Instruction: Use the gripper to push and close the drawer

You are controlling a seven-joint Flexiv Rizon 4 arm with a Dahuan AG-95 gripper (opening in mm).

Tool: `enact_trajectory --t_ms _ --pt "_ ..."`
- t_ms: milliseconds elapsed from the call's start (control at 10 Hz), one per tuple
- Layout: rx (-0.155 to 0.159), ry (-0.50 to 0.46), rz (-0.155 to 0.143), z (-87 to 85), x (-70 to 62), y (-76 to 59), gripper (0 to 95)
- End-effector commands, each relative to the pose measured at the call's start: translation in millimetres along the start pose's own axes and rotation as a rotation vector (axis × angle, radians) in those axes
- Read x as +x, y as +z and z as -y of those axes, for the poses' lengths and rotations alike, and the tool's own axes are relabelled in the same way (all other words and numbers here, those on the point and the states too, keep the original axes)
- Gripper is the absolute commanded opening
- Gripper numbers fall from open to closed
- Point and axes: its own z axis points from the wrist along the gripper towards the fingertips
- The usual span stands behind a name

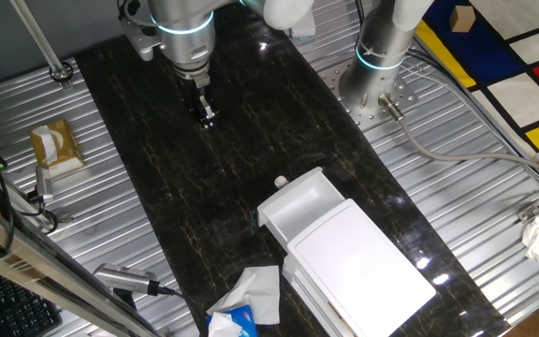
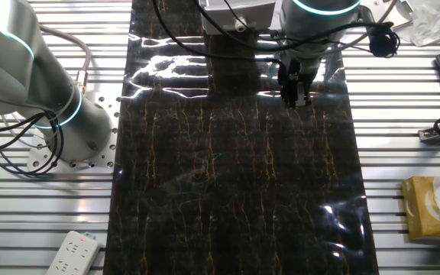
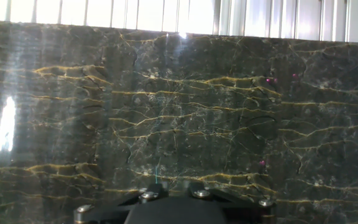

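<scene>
The drawer [image 1: 304,206] is a shallow white tray pulled out of the white flat-topped box [image 1: 368,267], with its small round knob [image 1: 282,182] facing up the dark marble mat. My gripper [image 1: 205,112] hangs from the silver arm with the cyan ring, well above and left of the knob, apart from it. Its black fingers are about half open and hold nothing. It also shows in the other fixed view [image 2: 295,95] over the mat. The drawer shows at the top edge of that view and is out of sight in the hand view, which shows only mat and ribbed table beyond the gripper's black body.
A crumpled white tissue [image 1: 258,288] and a blue scrap [image 1: 232,324] lie left of the box. The second arm base [image 1: 380,56] stands at the mat's right edge. A brown tissue box [image 1: 56,145] lies on the ribbed table, and a power strip [image 2: 71,252] too.
</scene>
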Motion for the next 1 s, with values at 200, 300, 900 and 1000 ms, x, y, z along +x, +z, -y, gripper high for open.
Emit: enact_trajectory --t_ms 200,300,900,1000 --pt "0.002 0.001 0.001 0.1 0.1 -0.3 0.0" --pt "0.003 -0.004 0.004 0.1 0.1 -0.3 0.0" --pt "-0.004 -0.058 -0.001 1.4 0.1 5.9 0.0" --pt "-0.002 -0.072 -0.001 1.6 0.2 6.2 0.0"
